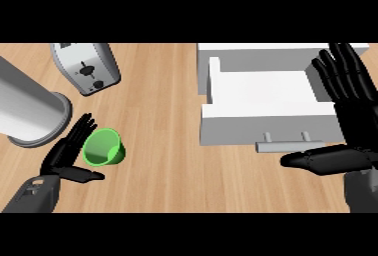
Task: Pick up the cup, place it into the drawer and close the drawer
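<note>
A green cup (104,147) stands upright on the wooden counter (170,165), toward the counter's left part, its open mouth facing up. The left hand (68,152) sits just beside the cup on its left, fingers straight and spread apart, the thumb pointing right below the cup; the fingers lie along the cup's rim but do not curl round it. Whether they touch the rim cannot be told.

Toward the right part of the counter stands a white drawer unit (251,52) with its drawer (258,100) pulled open, the inside bare and white. The drawer's grey handle (288,145) juts from its near front face. The right hand (347,100) rests open at the right edge, fingers straight and pointing away, overlapping the drawer's right side, thumb stretched left below the handle.

Near the far left edge a silver toaster (86,67) lies at a slant, and a grey cylinder (26,112) stands beside it, just beyond the left hand.
</note>
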Robot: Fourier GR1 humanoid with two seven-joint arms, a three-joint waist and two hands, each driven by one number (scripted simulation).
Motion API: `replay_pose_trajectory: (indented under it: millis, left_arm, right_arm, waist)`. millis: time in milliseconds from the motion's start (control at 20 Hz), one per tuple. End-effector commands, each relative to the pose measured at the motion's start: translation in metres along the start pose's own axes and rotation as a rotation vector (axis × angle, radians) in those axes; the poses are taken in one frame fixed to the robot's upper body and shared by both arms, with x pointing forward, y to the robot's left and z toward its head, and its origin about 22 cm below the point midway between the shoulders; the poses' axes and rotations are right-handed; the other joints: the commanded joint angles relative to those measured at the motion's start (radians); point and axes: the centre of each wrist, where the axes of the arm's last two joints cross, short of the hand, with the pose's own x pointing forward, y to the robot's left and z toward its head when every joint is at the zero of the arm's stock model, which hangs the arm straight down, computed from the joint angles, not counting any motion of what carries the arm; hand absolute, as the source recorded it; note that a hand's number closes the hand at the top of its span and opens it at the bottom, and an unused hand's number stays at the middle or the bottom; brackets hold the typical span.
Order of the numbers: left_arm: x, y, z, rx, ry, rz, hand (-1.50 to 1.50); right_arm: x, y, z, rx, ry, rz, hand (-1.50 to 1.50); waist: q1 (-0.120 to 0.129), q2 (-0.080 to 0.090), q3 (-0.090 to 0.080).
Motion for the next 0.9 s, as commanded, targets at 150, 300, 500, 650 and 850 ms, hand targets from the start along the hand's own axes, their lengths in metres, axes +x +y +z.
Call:
replay_pose_trajectory:
  millis: [150, 300, 500, 650, 850]
  left_arm:
    - [-0.010, -0.005, 0.002, -0.036, -0.104, 0.070, -1.50]
    - [-0.022, -0.025, 0.003, -0.030, -0.113, 0.073, -1.50]
    - [-0.026, -0.038, -0.002, -0.034, -0.114, 0.070, -1.50]
    - [-0.012, -0.013, -0.004, -0.054, -0.129, 0.071, -1.50]
    - [-0.028, -0.039, -0.001, -0.073, -0.136, 0.096, -1.50]
  right_arm:
    - [0.003, 0.010, -0.013, 0.001, 0.008, -0.004, -1.50]
    - [0.004, 0.006, 0.001, 0.009, 0.003, -0.002, -1.50]
    - [-0.003, 0.000, 0.000, 0.019, 0.009, 0.009, -1.50]
    - [0.006, 0.002, -0.008, 0.019, 0.003, 0.009, -1.50]
    - [0.003, -0.008, -0.014, 0.005, -0.013, 0.006, -1.50]
  waist:
    - [0.000, 0.003, -0.001]
    - [-0.016, 0.005, -0.002]
    - [-0.012, 0.006, -0.002]
    - [-0.010, 0.005, -0.002]
    - [-0.015, 0.010, -0.003]
